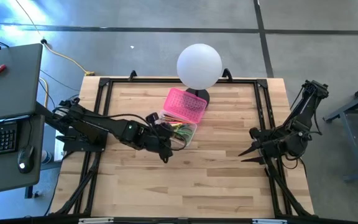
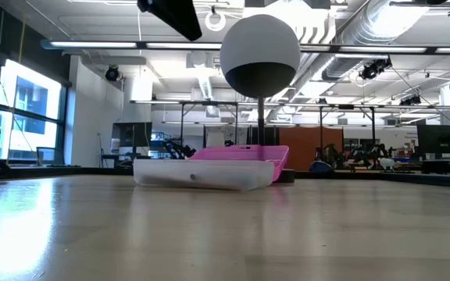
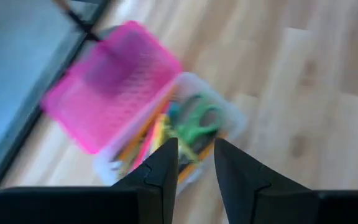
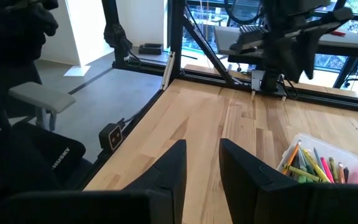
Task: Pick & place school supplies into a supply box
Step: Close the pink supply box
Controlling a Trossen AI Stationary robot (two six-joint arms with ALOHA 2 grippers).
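we see two arms built of black, angular links on black tube frames bolted along the table's edges. the left arm [image 1: 110, 127] is chunky and matte, with a small pale spot on one joint and thin dark cables looping near its wrist. the right arm [image 1: 291, 127] is equally dark, its joints boxy. each wrist view shows two flat, black, pointed fingers [image 3: 166, 168], smooth and unmarked, with squared shoulders behind them.

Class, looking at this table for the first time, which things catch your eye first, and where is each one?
The white globe lamp at the table's far edge stands out first. Right in front of it lies the supply box, its hot-pink lid flipped open and colourful pencils and green scissors inside. The left end effector hangs open beside the box.
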